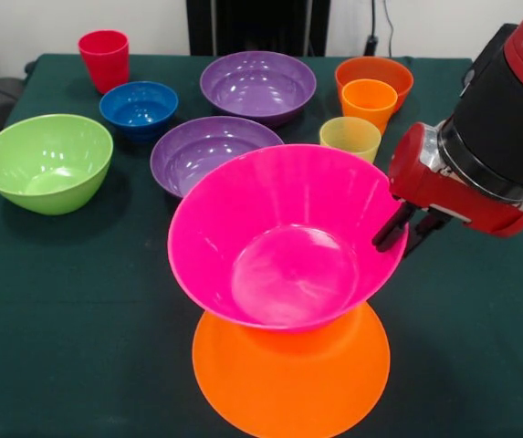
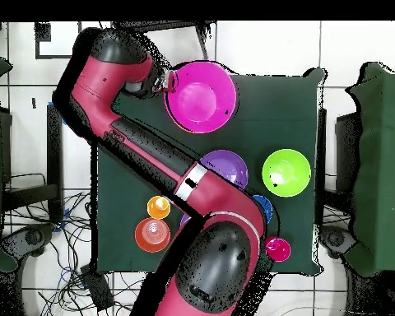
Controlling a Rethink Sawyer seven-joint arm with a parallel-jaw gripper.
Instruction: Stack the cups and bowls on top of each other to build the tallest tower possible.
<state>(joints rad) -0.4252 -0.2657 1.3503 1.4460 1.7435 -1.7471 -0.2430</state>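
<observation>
Orange comes first on my screen: a flat orange plate (image 1: 290,379) lies at the table's (image 1: 60,347) near edge, and the pink bowl (image 1: 284,239) is held upright above it, tilted a little. My gripper (image 1: 405,231) is at the pink bowl's rim, its dark fingers (image 1: 391,230) clamped on the rim with one inside and one outside. Overhead, the arm (image 2: 143,148) reaches across the table to that same pink bowl. That makes no tower yet. Behind the pink bowl I count five more bowls standing apart: one green (image 1: 47,161) at the left, two purple ones, the nearer (image 1: 208,151) just behind the pink bowl and the farther (image 1: 257,87) beyond it, one small blue (image 1: 139,108), and one small red-orange (image 1: 374,77) at the far right. Three cups: yellow (image 1: 350,139) beside the nearer purple bowl, orange-yellow (image 1: 369,103) standing in front of the red-orange bowl, and red (image 1: 104,58) farthest off, behind the blue bowl.
</observation>
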